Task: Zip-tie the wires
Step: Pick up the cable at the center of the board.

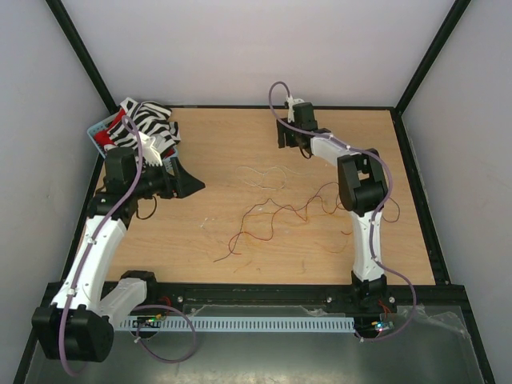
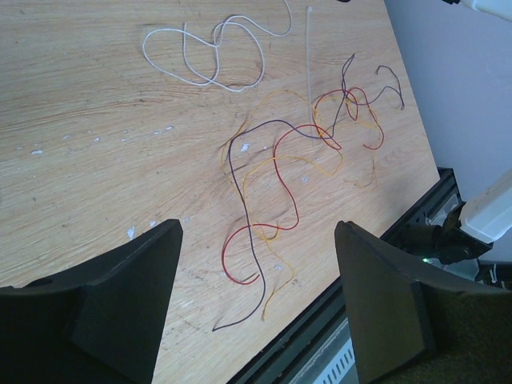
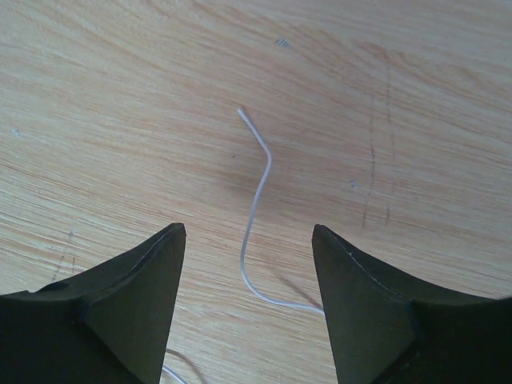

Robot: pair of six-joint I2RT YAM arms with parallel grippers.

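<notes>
The wires (image 2: 276,188), thin red, orange and dark brown strands, lie tangled on the wooden table (image 2: 96,160), with a pale white strand (image 2: 210,58) coiled farther off. In the top view the wires (image 1: 276,212) spread across the table's middle. The zip tie (image 2: 310,68) lies straight and pale beside the white coil. My left gripper (image 2: 258,232) is open high over the left part of the table, holding nothing; from above, the left gripper (image 1: 192,182) points right. My right gripper (image 3: 248,232) is open over an end of the white strand (image 3: 258,200), which runs under its right finger (image 3: 360,304). The right gripper (image 1: 290,142) is at the far side.
A blue basket (image 1: 98,132) with a zebra-striped cloth (image 1: 148,120) stands at the far left corner, behind the left arm. A black frame rail (image 2: 376,264) edges the table's near side. Thick purple cables (image 1: 380,172) run along both arms.
</notes>
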